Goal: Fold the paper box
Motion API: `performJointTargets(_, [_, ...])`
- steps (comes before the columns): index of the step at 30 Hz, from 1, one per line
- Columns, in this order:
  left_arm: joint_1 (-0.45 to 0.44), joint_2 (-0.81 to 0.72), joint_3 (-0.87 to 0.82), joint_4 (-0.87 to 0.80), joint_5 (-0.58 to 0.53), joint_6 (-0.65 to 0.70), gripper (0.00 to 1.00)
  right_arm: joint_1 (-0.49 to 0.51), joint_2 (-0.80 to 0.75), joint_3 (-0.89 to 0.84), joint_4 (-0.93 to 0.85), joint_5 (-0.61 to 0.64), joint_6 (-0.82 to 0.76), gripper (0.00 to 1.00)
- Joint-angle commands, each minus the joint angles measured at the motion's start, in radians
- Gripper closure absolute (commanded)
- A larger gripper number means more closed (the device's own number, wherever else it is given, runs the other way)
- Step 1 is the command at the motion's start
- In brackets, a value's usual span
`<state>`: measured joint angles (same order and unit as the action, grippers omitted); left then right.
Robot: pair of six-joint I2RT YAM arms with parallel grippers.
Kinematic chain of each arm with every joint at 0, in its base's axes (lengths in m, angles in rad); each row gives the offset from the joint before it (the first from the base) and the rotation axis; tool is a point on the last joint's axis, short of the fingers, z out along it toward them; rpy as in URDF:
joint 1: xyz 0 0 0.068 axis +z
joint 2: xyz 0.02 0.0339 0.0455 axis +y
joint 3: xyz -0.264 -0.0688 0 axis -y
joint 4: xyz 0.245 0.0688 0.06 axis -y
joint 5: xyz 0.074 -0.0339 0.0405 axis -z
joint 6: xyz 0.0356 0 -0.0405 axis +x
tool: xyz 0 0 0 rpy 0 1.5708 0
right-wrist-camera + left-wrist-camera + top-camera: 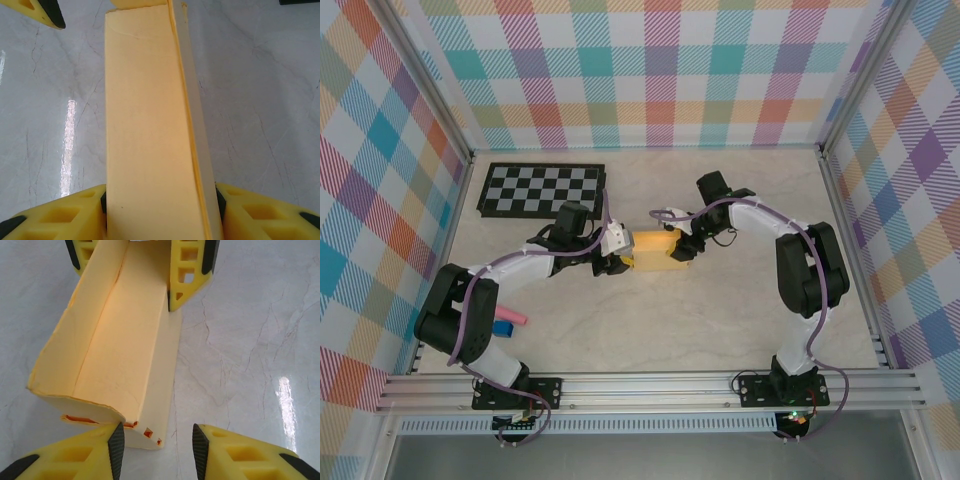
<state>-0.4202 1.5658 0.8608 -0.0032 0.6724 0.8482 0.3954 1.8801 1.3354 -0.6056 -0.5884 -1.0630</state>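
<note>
Out on the pale table sits the paper box, a half-formed trough of light, flimsy card, best pinched at a creased wall. The right gripper clamps one end across its width. The left gripper gapes loosely about the other end's corner.

No writing, label, brand or number can be read on the paper box, the checkerboard or the table.

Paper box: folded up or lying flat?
Partly folded: the paper box has walls raised into an open trough, top not closed; the right gripper clamps one end.
</note>
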Motion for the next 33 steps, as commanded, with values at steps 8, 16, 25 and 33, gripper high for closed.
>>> performJointTargets(8, [0.004, 0.017, -0.007, -0.008, 0.019, 0.046, 0.58, 0.016, -0.003, -0.041, 0.025, -0.025, -0.031, 0.52])
performJointTargets(16, [0.061, -0.081, -0.081, 0.059, 0.013, -0.019, 0.59, 0.02, -0.016, -0.073, 0.062, 0.033, -0.052, 0.52])
performJointTargets(25, [0.101, -0.173, -0.092, 0.022, -0.02, -0.008, 0.59, 0.021, 0.001, -0.062, 0.053, 0.022, -0.05, 0.52])
performJointTargets(33, [0.101, -0.018, 0.018, 0.238, -0.045, -0.159, 0.59, 0.02, 0.008, -0.054, 0.041, 0.013, -0.048, 0.52])
